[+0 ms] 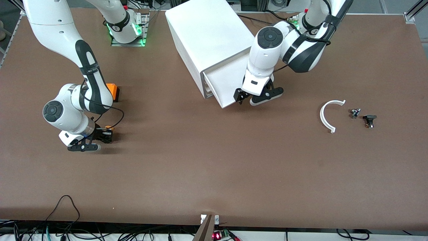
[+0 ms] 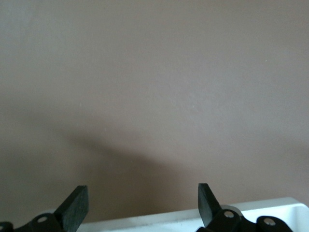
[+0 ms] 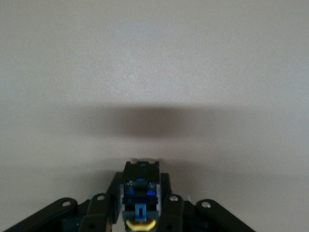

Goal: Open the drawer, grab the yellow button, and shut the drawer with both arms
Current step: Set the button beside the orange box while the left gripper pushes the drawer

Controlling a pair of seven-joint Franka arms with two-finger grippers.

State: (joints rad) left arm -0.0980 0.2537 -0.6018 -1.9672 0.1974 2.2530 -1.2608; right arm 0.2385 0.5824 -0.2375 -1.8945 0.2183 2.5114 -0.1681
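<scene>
A: Right gripper [image 1: 100, 136] is clamped on the button [image 3: 139, 199], low over bare table [image 1: 214, 167] at the right arm's end.
B: Left gripper [image 1: 255, 97]?
A: Fingers spread, holding nothing, at the open drawer [image 1: 225, 85] front. Likely only closing remains.

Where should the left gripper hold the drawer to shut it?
Probably its front lip: that thin white edge of the drawer sits at the open left gripper. Come from in front of the cabinet, since the drawer stands pulled out.

White arms [image 1: 264, 50], black joint bands, black grippers [image 1: 257, 97], green base lights
</scene>
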